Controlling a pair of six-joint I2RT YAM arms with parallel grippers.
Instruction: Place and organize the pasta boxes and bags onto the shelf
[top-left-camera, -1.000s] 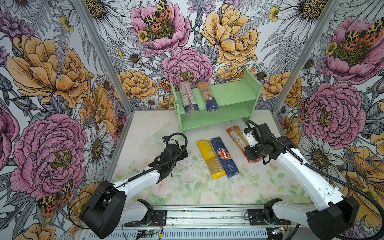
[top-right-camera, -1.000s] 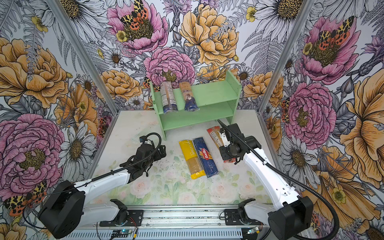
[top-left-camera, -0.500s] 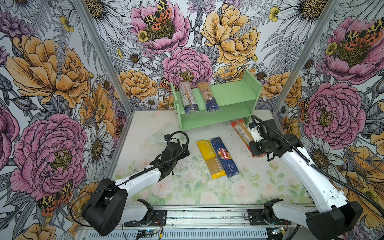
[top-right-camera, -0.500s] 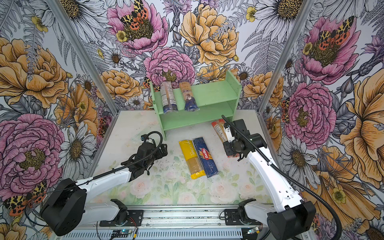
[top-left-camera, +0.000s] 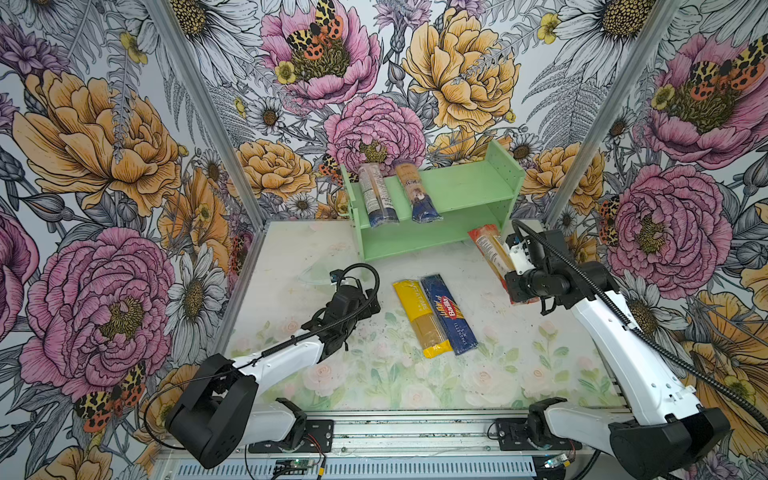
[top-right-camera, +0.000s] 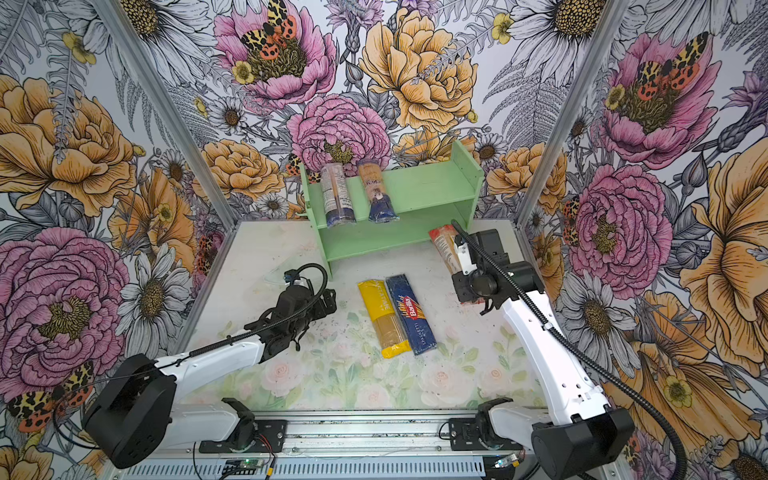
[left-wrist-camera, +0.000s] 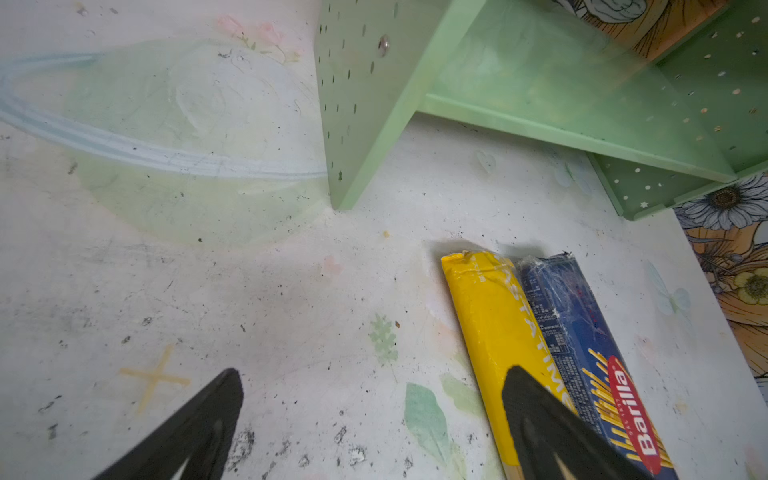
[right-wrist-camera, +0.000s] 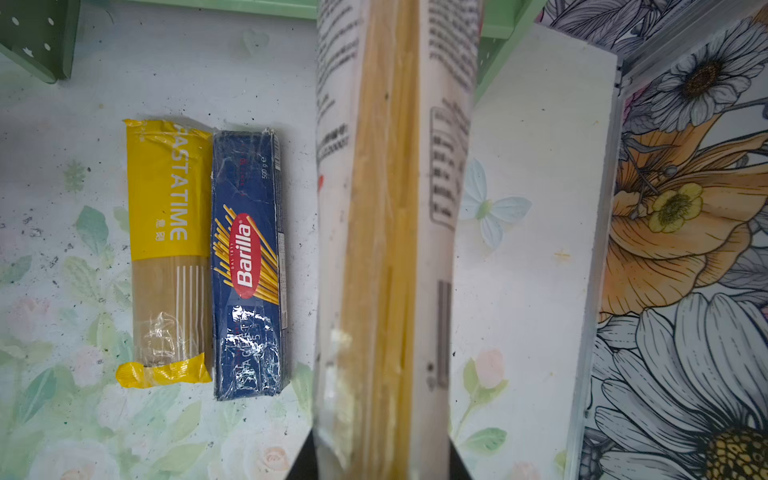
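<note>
The mint-green shelf (top-left-camera: 469, 187) (top-right-camera: 424, 187) stands at the back, with two clear dark-blue-ended bags (top-left-camera: 376, 195) (top-left-camera: 417, 193) lying on its top tier. My right gripper (top-left-camera: 510, 279) (top-right-camera: 463, 282) (right-wrist-camera: 380, 461) is shut on the red-ended bag (top-left-camera: 488, 249) (top-right-camera: 444, 247) (right-wrist-camera: 386, 208), held off the table just right of the shelf's front corner. The yellow bag (top-left-camera: 419, 316) (left-wrist-camera: 490, 324) (right-wrist-camera: 168, 216) and the blue Barilla box (top-left-camera: 449, 311) (left-wrist-camera: 582, 345) (right-wrist-camera: 247, 249) lie side by side mid-table. My left gripper (top-left-camera: 368, 301) (left-wrist-camera: 374, 415) hangs open just left of the yellow bag, holding nothing.
Flowered walls close in the table on three sides, and the right wall (right-wrist-camera: 685, 208) is near the held bag. Metal corner posts (top-left-camera: 582, 137) flank the shelf. A rail (top-left-camera: 395, 432) with both arm bases runs along the front edge.
My right gripper has lifted the red-ended bag off the table and carried it back toward the shelf's right end. The left arm has crept slightly forward, still open.
</note>
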